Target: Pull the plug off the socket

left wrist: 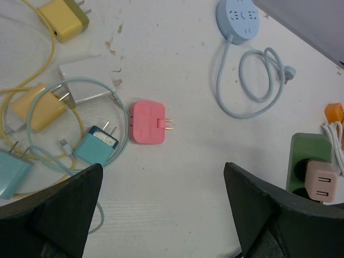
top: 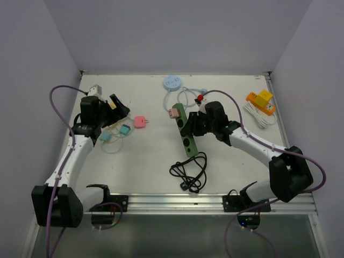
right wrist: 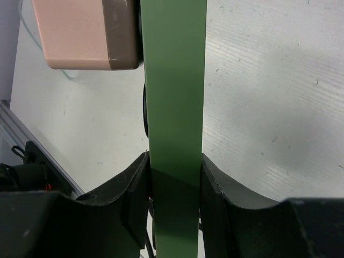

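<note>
The green power strip lies slanted near the middle of the table, and the right pincer is clenched on it from both long sides, its fingers pressed flat against the strip's edges. A pale pink adapter sits plugged in at the strip's far end, beyond the clamping fingers. The pink plug lies loose on the table to the left of the strip, well apart from it, with its two prongs pointing toward the strip. The left pincer hangs above the table to the left of that plug, released, its jaws spread wide with nothing between them. Farther left of the strip than the pink plug is a tangle of chargers and thin cords, among them a teal charger just beside the plug. A round blue socket with a looped cord lies beyond the strip's far end, and a coiled black cable lies at its near end.
</note>
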Robot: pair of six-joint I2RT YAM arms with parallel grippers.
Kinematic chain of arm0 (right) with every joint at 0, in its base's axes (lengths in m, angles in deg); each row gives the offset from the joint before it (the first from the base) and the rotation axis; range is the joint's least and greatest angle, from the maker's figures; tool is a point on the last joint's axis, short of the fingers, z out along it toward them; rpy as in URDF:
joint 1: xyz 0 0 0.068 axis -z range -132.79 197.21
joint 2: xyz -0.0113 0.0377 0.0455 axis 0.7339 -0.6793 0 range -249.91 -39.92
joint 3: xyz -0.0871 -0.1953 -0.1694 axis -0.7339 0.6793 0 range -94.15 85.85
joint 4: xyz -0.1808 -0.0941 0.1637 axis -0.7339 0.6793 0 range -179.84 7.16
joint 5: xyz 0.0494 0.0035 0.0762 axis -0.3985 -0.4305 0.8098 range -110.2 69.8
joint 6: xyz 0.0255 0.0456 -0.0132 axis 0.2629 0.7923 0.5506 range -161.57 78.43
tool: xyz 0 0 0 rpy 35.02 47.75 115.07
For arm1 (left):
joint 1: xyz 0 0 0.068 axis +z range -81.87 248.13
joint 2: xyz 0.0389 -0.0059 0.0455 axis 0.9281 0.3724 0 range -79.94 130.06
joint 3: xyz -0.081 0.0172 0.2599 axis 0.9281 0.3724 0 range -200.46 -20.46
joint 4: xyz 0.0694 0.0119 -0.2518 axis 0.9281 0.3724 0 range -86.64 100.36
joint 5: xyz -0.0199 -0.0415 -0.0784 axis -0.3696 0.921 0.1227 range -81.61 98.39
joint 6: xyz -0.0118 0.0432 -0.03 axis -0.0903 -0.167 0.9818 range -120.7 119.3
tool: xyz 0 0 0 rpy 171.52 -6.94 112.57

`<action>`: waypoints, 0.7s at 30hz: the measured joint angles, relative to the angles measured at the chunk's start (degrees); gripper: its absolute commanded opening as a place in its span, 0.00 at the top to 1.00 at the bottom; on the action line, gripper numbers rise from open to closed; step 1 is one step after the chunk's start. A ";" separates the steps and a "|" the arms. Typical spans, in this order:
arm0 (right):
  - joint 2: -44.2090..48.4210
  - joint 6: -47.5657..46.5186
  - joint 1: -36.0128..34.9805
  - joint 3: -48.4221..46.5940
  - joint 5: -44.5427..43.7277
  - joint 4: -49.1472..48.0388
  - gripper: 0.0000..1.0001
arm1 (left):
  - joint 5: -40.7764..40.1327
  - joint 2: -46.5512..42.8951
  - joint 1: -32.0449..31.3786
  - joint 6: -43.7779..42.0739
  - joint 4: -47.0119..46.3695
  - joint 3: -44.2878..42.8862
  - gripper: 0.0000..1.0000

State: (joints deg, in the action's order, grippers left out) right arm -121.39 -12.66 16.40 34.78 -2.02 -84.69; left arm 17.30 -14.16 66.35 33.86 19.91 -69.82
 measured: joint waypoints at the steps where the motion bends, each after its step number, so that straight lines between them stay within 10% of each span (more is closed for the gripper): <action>1: 0.00 -0.17 -0.17 0.00 -0.02 0.07 1.00 | 0.26 -1.01 0.00 -0.26 0.59 -0.31 0.04; 21: -2.67 -1.49 -14.21 -5.62 -5.31 0.13 1.00 | -1.44 -3.48 -19.74 8.70 5.14 -4.00 0.14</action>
State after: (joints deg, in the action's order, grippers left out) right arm -124.05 -14.15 2.20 29.16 -7.33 -84.56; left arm 15.86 -17.64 46.62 42.56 25.05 -73.82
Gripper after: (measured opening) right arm 0.392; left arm 0.903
